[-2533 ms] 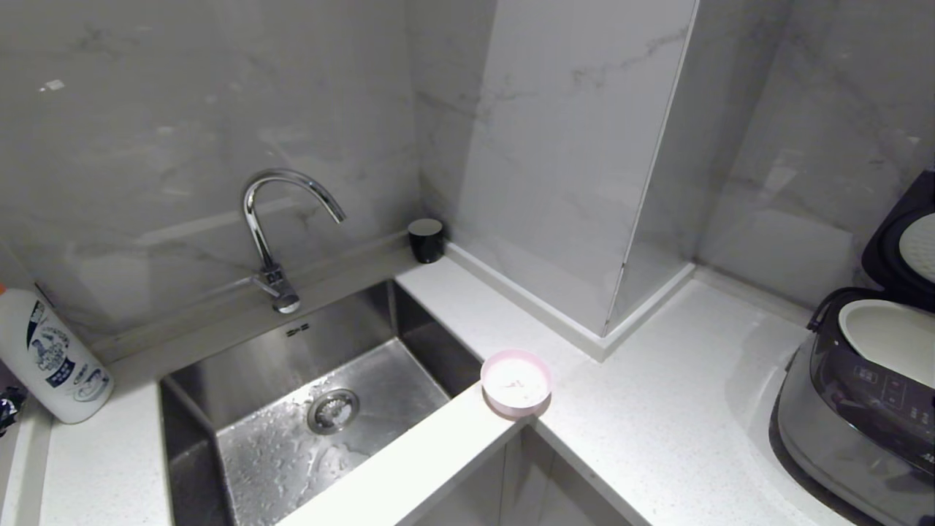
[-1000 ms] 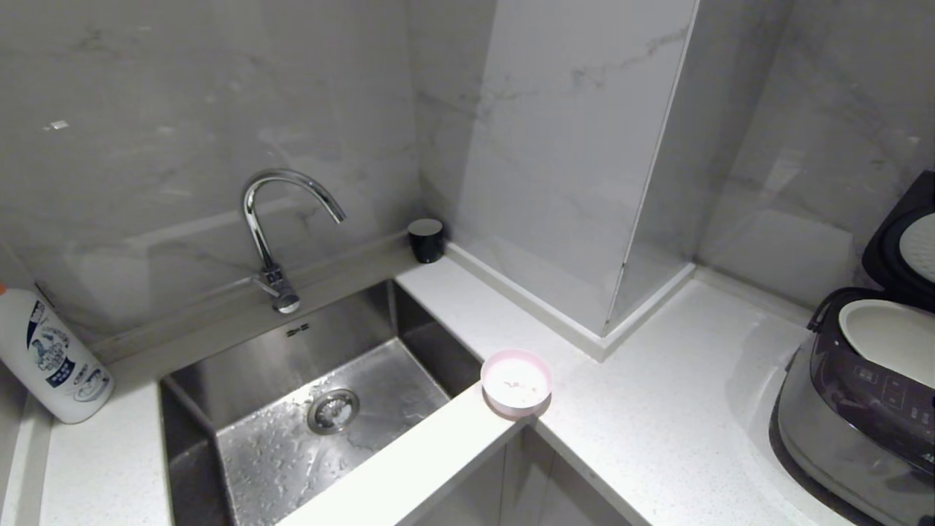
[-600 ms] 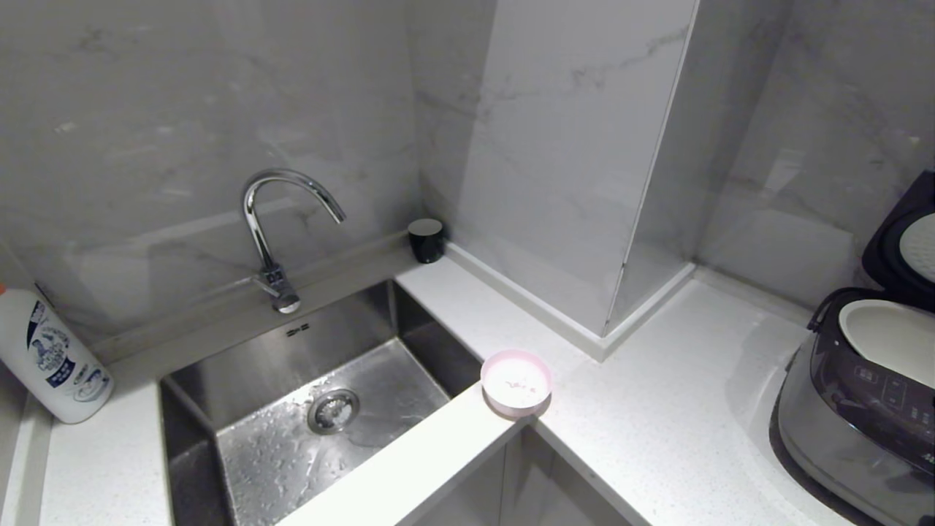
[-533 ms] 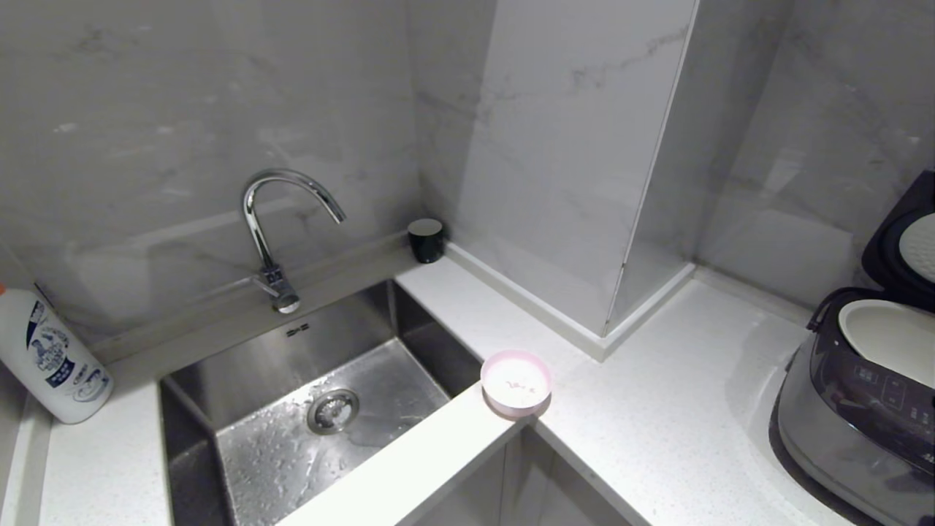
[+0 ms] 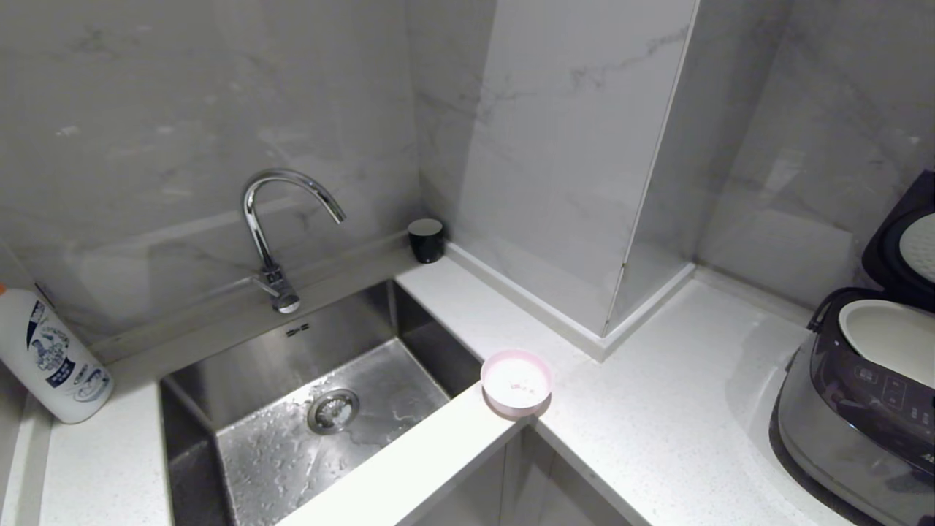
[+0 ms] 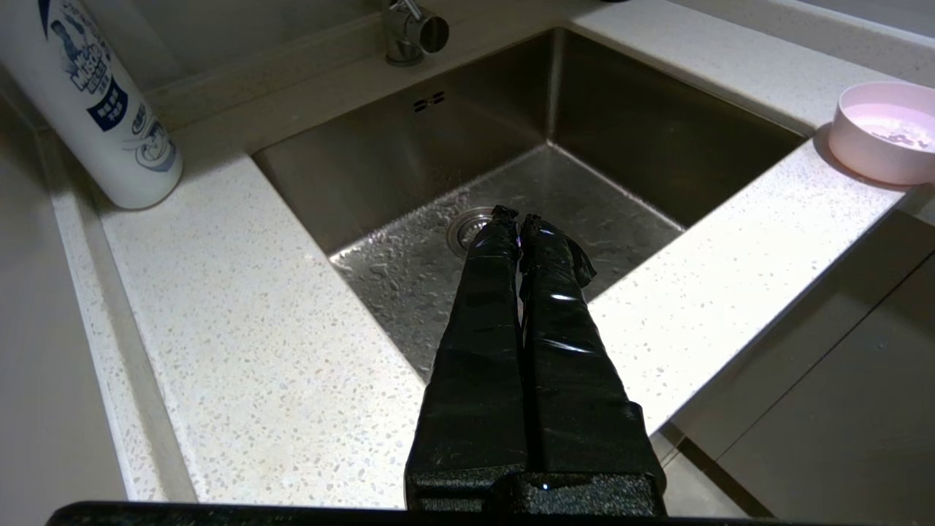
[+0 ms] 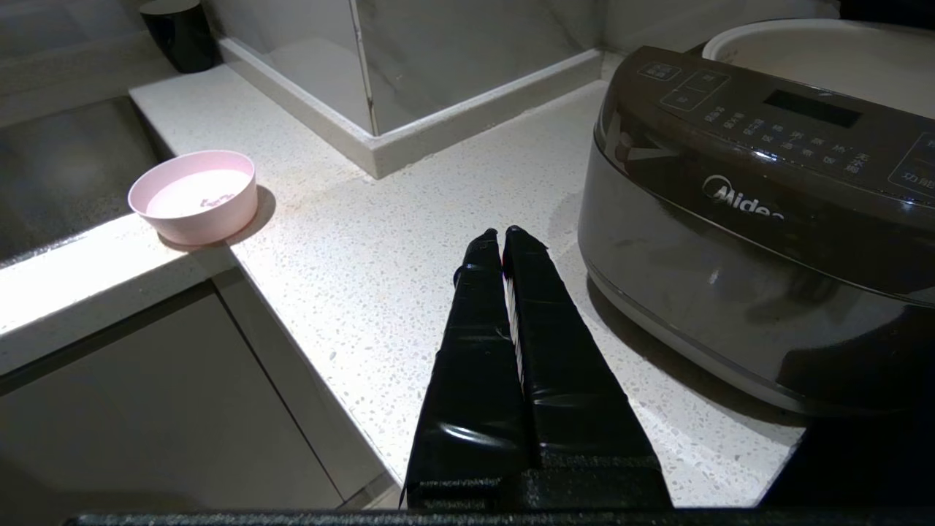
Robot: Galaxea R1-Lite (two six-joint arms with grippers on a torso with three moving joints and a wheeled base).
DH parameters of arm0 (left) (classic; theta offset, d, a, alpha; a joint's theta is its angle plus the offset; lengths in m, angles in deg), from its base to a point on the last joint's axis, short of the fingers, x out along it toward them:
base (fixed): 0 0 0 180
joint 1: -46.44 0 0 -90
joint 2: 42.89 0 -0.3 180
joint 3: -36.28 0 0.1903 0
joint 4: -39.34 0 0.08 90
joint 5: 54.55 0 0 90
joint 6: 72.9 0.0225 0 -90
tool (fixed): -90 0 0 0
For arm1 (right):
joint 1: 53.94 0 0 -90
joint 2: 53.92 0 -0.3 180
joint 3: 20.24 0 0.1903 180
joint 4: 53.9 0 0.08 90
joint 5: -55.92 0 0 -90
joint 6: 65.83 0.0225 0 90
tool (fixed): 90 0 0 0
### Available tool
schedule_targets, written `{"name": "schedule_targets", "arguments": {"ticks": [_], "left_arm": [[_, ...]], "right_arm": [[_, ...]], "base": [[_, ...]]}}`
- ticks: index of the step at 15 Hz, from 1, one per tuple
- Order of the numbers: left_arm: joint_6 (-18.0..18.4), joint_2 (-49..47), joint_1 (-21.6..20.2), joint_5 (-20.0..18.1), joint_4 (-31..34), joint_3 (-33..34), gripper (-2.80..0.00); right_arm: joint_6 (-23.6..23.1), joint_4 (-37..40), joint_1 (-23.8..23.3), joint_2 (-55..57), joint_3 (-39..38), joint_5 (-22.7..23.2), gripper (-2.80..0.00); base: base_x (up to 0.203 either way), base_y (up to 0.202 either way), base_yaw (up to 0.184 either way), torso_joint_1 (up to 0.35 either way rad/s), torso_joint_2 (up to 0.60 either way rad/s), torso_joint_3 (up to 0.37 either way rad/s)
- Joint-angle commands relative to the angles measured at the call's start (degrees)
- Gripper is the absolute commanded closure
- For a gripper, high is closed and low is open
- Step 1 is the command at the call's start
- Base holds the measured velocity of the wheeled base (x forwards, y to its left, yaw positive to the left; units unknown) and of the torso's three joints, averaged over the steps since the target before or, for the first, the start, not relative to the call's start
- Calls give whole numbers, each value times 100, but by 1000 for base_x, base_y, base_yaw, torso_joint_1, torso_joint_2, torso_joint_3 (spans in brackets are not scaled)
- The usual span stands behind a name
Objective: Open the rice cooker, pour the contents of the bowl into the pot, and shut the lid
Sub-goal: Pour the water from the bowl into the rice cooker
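The rice cooker [image 5: 855,416] stands at the right edge of the counter with its lid [image 5: 895,241] raised upright. Inside it shows the cream-white pot [image 5: 887,340]. The pale pink bowl [image 5: 516,382] sits on the counter's inner corner by the sink, with a little whitish contents [image 5: 516,385] in its bottom. Neither arm is in the head view. My left gripper [image 6: 517,214] is shut and empty, hanging over the sink's near edge, with the bowl [image 6: 880,131] well off to its side. My right gripper [image 7: 500,232] is shut and empty above the counter between the bowl [image 7: 193,196] and the cooker [image 7: 752,241].
A wet steel sink [image 5: 343,343] with a curved faucet [image 5: 281,212] fills the left. A white bottle [image 5: 55,358] leans at the far left. A black cup [image 5: 426,239] stands against a marble column [image 5: 577,161]. Cabinet fronts drop below the counter edge.
A dark part at the left edge beside the bottle, seen in the oldest frame, has left the head view. Bowl, cooker and raised lid have not moved.
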Motion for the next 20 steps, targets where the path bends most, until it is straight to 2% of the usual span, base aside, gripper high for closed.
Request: {"name": "schedule_targets", "arguments": {"ticks": [1, 15, 20], "left_arm": [[-13, -19, -2, 1, 10, 2, 0], [-13, -11, -2, 13, 10, 2, 0], [-22, -10, -1, 1, 10, 2, 0]], "right_arm": [[2, -1, 0, 0, 0, 0, 0], [2, -1, 0, 0, 0, 0, 0], [2, -1, 0, 0, 0, 0, 0]], "base": [[0, 0, 0, 0, 0, 0], [0, 0, 0, 0, 0, 0], [-159, 0, -3, -2, -3, 3]]}}
